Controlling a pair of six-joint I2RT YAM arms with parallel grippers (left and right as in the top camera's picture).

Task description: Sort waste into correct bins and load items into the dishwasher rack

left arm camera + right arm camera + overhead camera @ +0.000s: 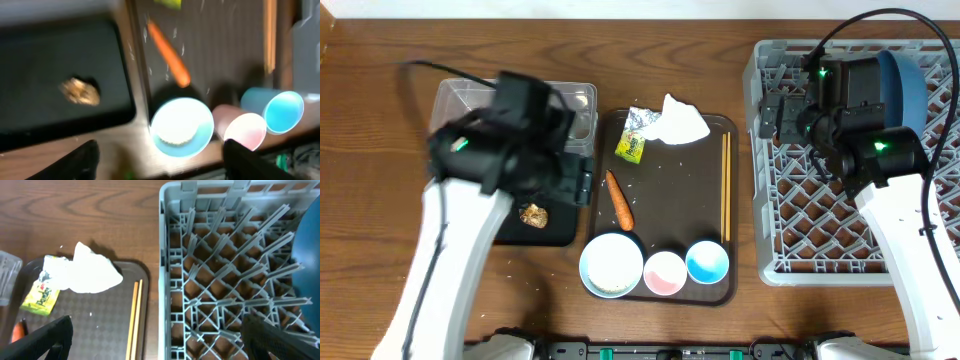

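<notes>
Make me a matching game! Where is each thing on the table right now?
Things:
1. carrot
2. brown food lump
3. dark blue dish
4. chopsticks

Places:
A. standing in the grey rack
B. on the black tray
C. on the brown tray, along the edge nearest the rack
D. on the brown tray, one end by the light-blue bowl

Pairs: 1-D, 2-B, 3-A, 4-C

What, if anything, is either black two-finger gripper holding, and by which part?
Nothing: the left gripper and right gripper both stand open and empty.
</notes>
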